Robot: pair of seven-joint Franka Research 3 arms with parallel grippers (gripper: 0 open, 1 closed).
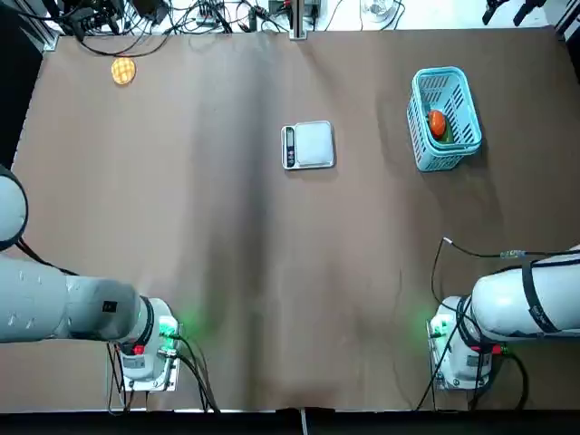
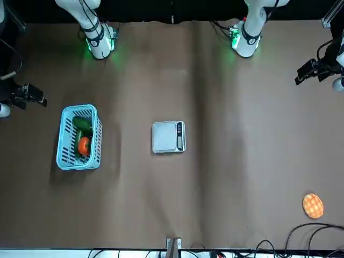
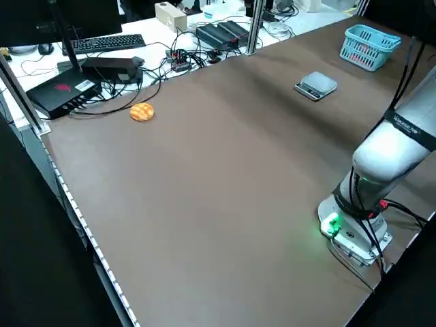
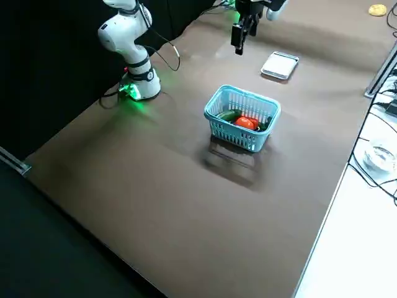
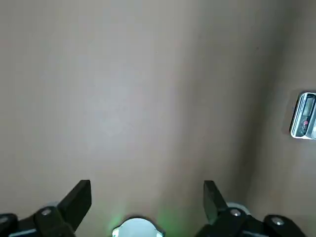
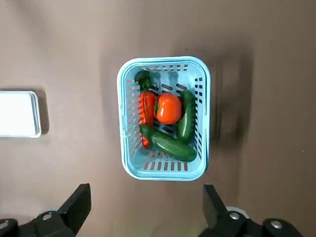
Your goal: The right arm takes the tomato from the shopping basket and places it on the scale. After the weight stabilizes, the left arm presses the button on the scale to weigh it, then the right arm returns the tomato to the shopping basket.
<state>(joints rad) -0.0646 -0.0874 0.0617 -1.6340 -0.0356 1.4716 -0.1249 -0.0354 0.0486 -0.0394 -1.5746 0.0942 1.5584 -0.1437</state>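
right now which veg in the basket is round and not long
The tomato, orange-red with a green stem cap; the two cucumbers and the red pepper beside it are all elongated.

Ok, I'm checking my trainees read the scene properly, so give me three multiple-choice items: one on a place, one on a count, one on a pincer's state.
1. Where is the tomato?
A) on the scale
B) in the shopping basket
C) in the left pincer

2. How many dark green elongated vegetables lie beside the tomato?
A) two
B) four
C) none

3. How is the right pincer?
A) shut on the basket rim
B) shut on the tomato
C) open, holding nothing

Key:
1 B: the right wrist view shows it inside the lattice walls.
2 A: two green vegetables show there, one on each of two sides of it.
3 C: its fingers stand wide apart with nothing between them.
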